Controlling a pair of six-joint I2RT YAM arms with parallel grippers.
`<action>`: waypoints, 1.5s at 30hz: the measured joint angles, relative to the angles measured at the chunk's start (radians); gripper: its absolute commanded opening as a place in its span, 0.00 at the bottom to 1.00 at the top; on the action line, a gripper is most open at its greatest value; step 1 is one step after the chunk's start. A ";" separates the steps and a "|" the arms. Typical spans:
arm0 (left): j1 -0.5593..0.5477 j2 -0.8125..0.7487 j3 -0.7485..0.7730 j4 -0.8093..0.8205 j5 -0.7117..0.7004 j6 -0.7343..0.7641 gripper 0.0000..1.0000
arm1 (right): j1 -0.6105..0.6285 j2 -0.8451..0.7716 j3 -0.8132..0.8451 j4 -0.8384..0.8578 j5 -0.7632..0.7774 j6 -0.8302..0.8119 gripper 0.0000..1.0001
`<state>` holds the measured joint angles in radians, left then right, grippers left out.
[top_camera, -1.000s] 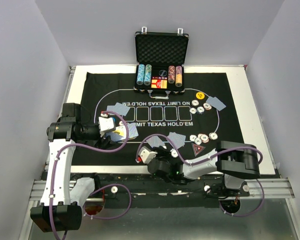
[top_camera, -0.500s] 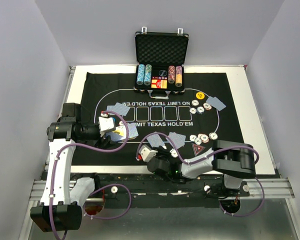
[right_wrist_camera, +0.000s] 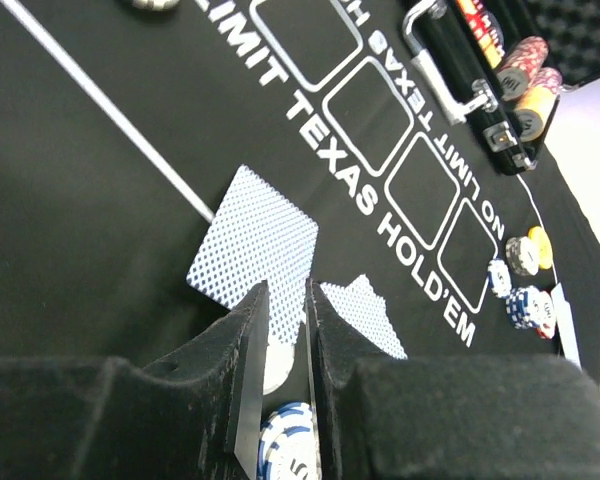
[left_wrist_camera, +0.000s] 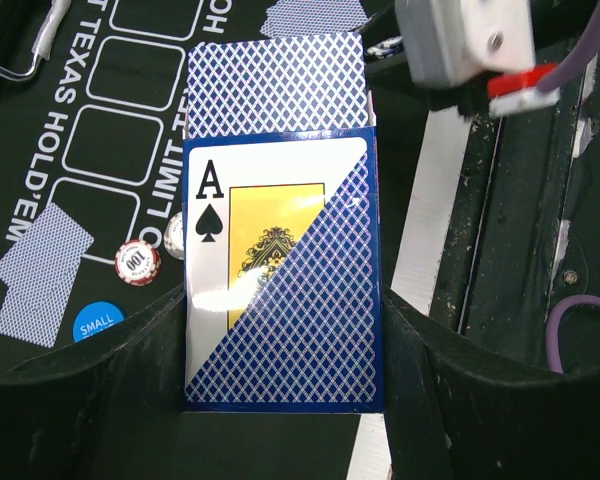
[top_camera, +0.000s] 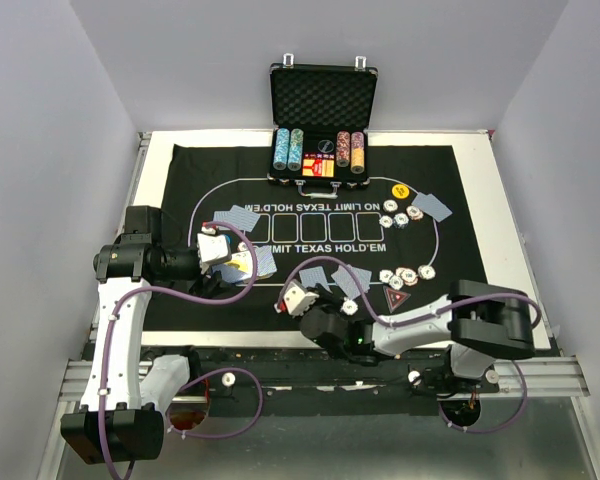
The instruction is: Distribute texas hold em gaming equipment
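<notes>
My left gripper (left_wrist_camera: 280, 305) is shut on a blue-backed card deck (left_wrist_camera: 280, 270) with an ace of spades on its face and one card sticking out of the top. In the top view that gripper (top_camera: 225, 262) hovers at the mat's left. My right gripper (right_wrist_camera: 285, 290) sits low over the mat's near edge, its jaws a narrow gap apart, pointing between two face-down cards (right_wrist_camera: 255, 240). A blue-and-white striped chip (right_wrist_camera: 290, 445) and a white chip (right_wrist_camera: 278, 368) show in the gap. I cannot tell whether either is pinched.
The black mat (top_camera: 210, 170) holds card pairs (top_camera: 238, 217) (top_camera: 432, 206), chip clusters (top_camera: 405, 275) (top_camera: 400, 214), a red triangular marker (top_camera: 396, 297), a yellow button (top_camera: 401, 190) and a blue button (left_wrist_camera: 98, 322). The open black case (top_camera: 323, 100) stands at the back.
The right gripper's jaws have narrowed, and it has crept slightly toward the cards while its elbow swung right. The left arm and deck have not moved.
</notes>
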<state>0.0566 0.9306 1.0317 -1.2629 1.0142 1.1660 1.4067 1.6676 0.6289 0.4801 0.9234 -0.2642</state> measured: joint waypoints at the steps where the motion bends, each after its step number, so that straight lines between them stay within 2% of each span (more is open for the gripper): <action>1: 0.000 0.000 0.000 0.000 0.000 0.000 0.45 | 0.000 -0.022 0.000 0.003 0.004 -0.002 0.25; 4: 0.000 0.000 0.000 0.000 0.000 0.000 0.45 | -0.002 -0.082 0.000 0.014 0.008 -0.002 0.21; 5: 0.000 0.000 0.000 0.000 0.000 0.000 0.45 | -0.005 -0.100 0.000 0.018 0.008 0.001 0.24; 8: 0.000 0.000 0.000 0.001 0.000 0.000 0.45 | -0.015 -0.126 0.000 0.017 0.005 0.008 0.48; 10: 0.000 0.000 0.000 0.000 0.000 0.000 0.45 | -0.021 -0.129 0.005 -0.011 -0.012 0.023 0.58; 13: 0.000 -0.002 0.000 0.001 0.000 0.000 0.46 | -0.026 -0.130 0.008 -0.069 -0.058 0.048 0.64; 20: 0.000 -0.016 -0.001 0.001 0.000 0.000 0.45 | -0.027 -0.153 0.008 -0.193 -0.143 0.081 0.66; 30: 0.000 -0.017 -0.002 0.002 0.000 -0.001 0.45 | -0.027 -0.135 0.008 -0.219 -0.245 0.068 0.66; 36: 0.000 -0.017 -0.002 0.002 0.000 -0.004 0.45 | -0.027 -0.026 0.018 -0.236 -0.237 0.005 0.64; 45: 0.000 -0.017 -0.002 0.003 0.000 -0.004 0.45 | -0.026 0.023 0.038 -0.177 -0.204 -0.105 0.63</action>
<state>0.0566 0.9134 1.0298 -1.2598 1.0142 1.1618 1.3808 1.6901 0.6670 0.3035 0.7197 -0.3687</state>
